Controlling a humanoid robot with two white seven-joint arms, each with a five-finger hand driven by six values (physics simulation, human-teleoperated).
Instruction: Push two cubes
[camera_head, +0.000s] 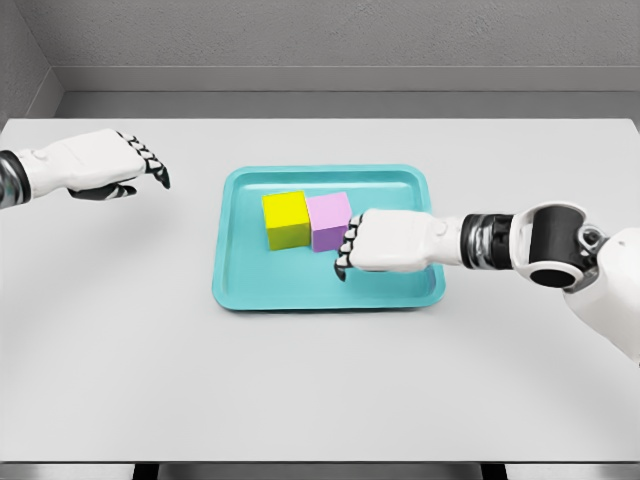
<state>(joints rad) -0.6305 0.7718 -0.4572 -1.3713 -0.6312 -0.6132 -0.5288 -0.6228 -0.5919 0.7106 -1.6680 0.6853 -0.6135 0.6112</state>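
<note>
Nearest of all is the front edge of the white desk (120, 400), with nothing held there. Up by its left edge floats the left hand (105, 165), fingers loose, holding nothing. A teal tray (300, 290) sits in the middle. Inside it, near the back rim, the yellow cube (286, 220) touches the pink cube (329, 221). The right hand (385, 242) has curled fingers close to the pink cube's right side.
</note>
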